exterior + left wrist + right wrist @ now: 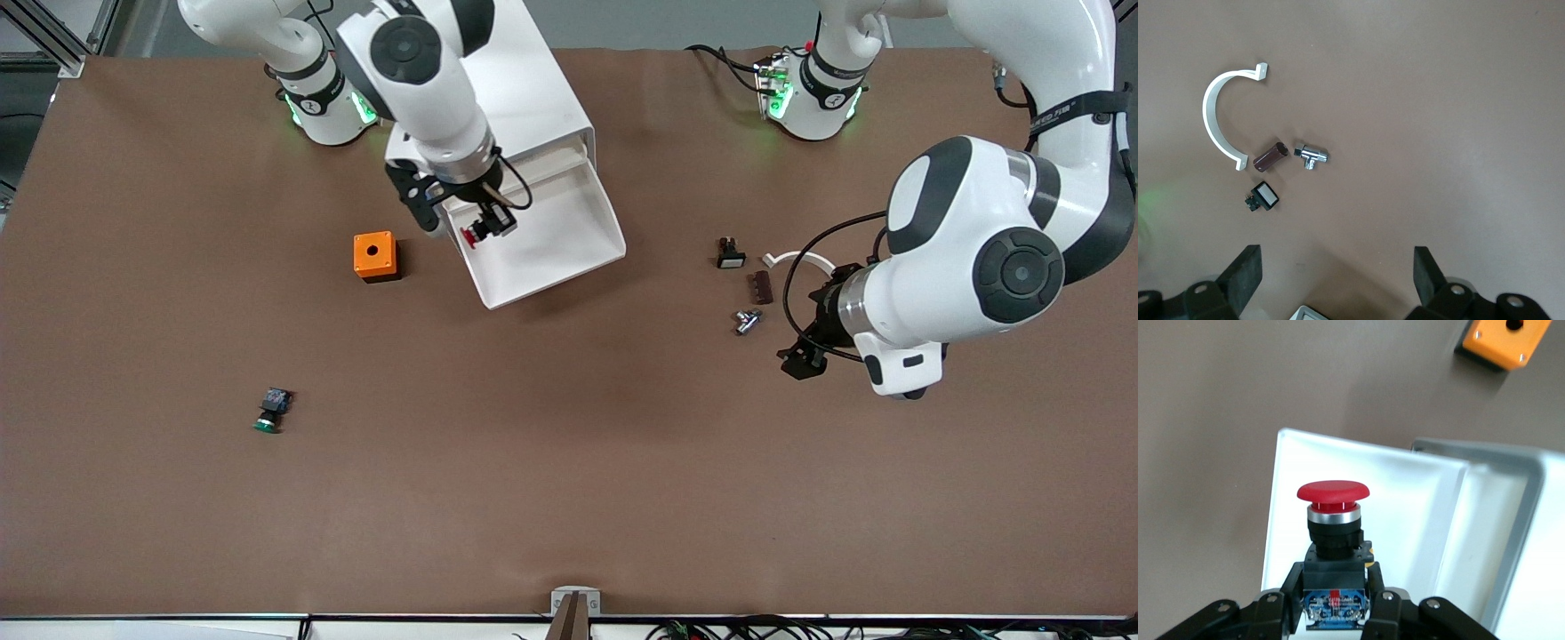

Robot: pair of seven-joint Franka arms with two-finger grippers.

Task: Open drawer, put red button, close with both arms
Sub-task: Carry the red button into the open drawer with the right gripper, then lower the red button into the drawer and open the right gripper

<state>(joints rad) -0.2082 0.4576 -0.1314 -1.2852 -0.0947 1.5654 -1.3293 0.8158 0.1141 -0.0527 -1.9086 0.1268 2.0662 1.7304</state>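
Note:
The white drawer stands pulled out of the white cabinet, toward the front camera. My right gripper is shut on the red button and holds it over the drawer, near its wall on the orange box's side. In the right wrist view the red button shows its round red cap and black-and-blue body between the fingers, above the drawer's floor. My left gripper is open and empty over bare table, and in the left wrist view too.
An orange box with a hole sits beside the drawer. A green-capped switch lies nearer the front camera. A black switch with a white face, a white clip, a brown piece and a metal fitting lie near my left gripper.

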